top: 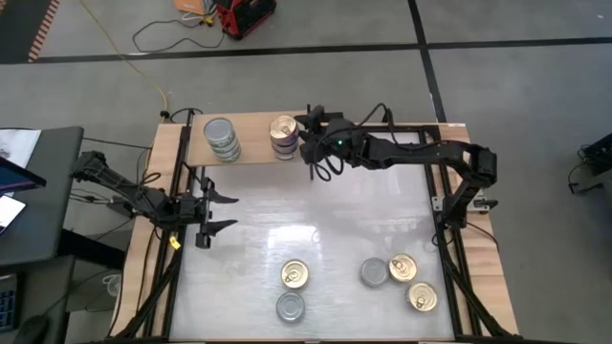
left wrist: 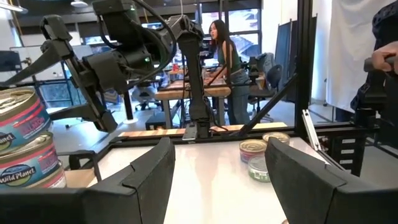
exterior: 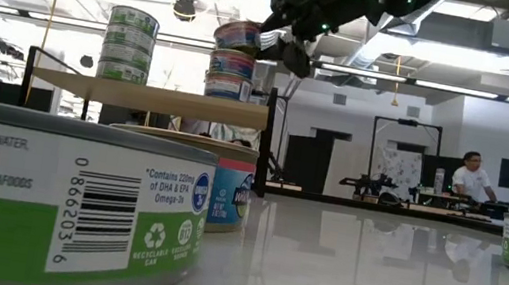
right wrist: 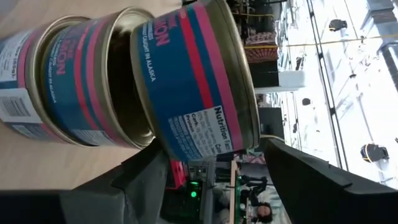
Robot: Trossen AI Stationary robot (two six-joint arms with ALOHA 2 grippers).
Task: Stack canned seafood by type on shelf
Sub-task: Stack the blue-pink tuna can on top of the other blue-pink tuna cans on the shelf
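Observation:
The shelf (top: 253,153), a light wooden board with a dark upright panel (exterior: 265,144), stands at the table's far side. It carries a stack of green-labelled tins with a silver lid on top (top: 222,139) and a stack of pink-and-blue tins with a gold lid on top (top: 284,132). My right gripper (top: 302,134) reaches level to the top pink-and-blue tin (right wrist: 193,81), which sits askew on the two tins below it. My left gripper (top: 215,215) hangs open over the table's left side, holding nothing. Several loose tins (top: 295,275) lie near the front edge. My right gripper holds the top pink-and-blue tin by its edge nearest the gripper (right wrist: 186,152). One fingertip is at the lid and the other at the base, so the tin is pinched across its height. The fingers come in level from the table's right. The tin tilts slightly over the tin below (right wrist: 81,81).
Loose tins lie near the front: gold lids (top: 402,268) (top: 422,297) and silver lids (top: 290,307) (top: 374,272). A dark frame rail (top: 449,229) runs along the table's right side. People (left wrist: 227,56) stand in the room beyond the table.

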